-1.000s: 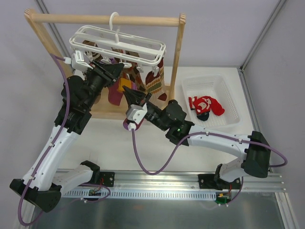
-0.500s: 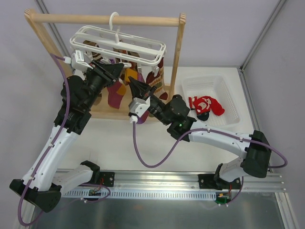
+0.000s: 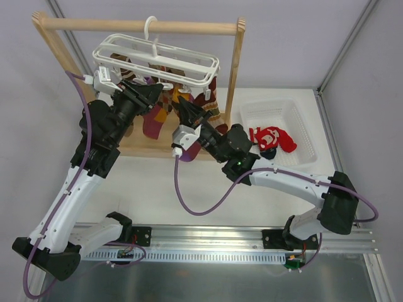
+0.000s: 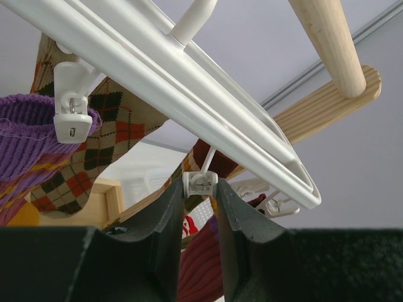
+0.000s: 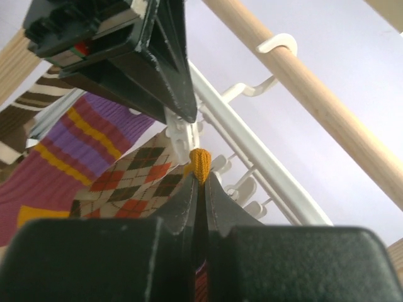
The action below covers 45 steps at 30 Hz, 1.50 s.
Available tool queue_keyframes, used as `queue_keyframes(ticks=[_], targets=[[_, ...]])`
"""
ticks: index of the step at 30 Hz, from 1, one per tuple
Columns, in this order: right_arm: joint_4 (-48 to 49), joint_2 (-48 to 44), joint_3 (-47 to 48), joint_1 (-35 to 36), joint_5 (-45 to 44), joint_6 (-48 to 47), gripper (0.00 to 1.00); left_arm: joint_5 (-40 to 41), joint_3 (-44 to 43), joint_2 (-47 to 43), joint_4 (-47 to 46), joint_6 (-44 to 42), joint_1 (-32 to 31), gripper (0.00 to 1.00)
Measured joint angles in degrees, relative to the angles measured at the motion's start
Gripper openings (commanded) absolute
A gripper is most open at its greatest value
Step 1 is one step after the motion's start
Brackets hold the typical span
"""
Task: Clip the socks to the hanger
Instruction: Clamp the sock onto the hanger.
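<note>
So the left gripper (image 4: 200,196) has its jaws squeezed onto one little white clip (image 4: 200,182) hanging under the hanger (image 3: 165,58), which hooks over the wooden rack (image 3: 138,26). The right gripper (image 5: 200,184) sits just below it, jaws pressed tight on an orange sock edge (image 5: 200,162) that pokes up right beside that clip. A purple sock (image 4: 25,129) is already held in another clip, and an argyle sock (image 4: 110,123) dangles next to it. There's a red sock (image 3: 271,137) lying in the basket (image 3: 302,119) off to the right.
</note>
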<state>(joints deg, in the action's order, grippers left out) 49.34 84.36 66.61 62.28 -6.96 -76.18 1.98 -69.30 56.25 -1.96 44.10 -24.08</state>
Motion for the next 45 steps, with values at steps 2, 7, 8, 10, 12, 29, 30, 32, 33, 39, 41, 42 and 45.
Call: queue_keyframes(ticks=[2, 7, 8, 10, 12, 29, 30, 32, 33, 39, 41, 42, 45], targets=[[2.0, 0.7, 0.0, -0.1, -0.4, -1.1, 0.01, 0.0, 0.0, -0.1, 0.3, 0.0, 0.0, 0.04], [4.5, 3.0, 0.0, -0.3, -0.5, -2.1, 0.01, -0.1, 0.0, -0.1, 0.5, 0.0, 0.0, 0.05], [4.7, 3.3, 0.0, -0.3, -0.5, -2.3, 0.01, -0.2, 0.0, -0.1, 0.5, 0.0, 0.0, 0.05], [5.2, 4.0, 0.0, -0.3, -0.5, -2.8, 0.01, -0.4, -0.1, -0.1, 0.7, 0.0, 0.0, 0.05], [6.3, 4.8, 0.0, -0.4, -0.5, -3.6, 0.01, -0.5, -0.3, -0.1, 0.9, 0.0, 0.0, 0.05], [13.5, 7.4, 0.0, -1.1, -0.6, -7.9, 0.01, -1.3, -0.5, -0.1, 1.1, -0.2, 0.0, 0.05], [13.7, 7.4, 0.0, -1.1, -0.6, -8.2, 0.01, -1.3, -0.5, -0.1, 1.1, -0.2, 0.0, 0.05], [14.0, 7.4, 0.0, -1.1, -0.6, -8.6, 0.01, -1.3, -0.5, -0.1, 1.2, -0.2, 0.0, 0.05], [14.3, 7.4, 0.0, -1.1, -0.6, -8.9, 0.01, -1.3, -0.5, -0.1, 1.3, -0.2, 0.0, 0.05], [15.7, 8.0, 0.0, -1.2, -0.6, -11.2, 0.01, -1.3, -0.7, -0.2, 1.4, -0.2, 0.0, 0.05], [16.2, 8.7, 0.0, -1.3, -0.6, -11.9, 0.01, -1.3, -0.7, -0.2, 1.5, -0.2, 0.0, 0.05], [16.3, 9.1, 0.0, -1.4, -0.6, -12.1, 0.01, -1.3, -0.7, -0.2, 1.6, -0.2, 0.0, 0.05], [16.4, 10.0, 0.0, -1.6, -0.6, -12.8, 0.01, -1.3, -0.7, -0.2, 1.8, -0.2, 0.0, 0.05]])
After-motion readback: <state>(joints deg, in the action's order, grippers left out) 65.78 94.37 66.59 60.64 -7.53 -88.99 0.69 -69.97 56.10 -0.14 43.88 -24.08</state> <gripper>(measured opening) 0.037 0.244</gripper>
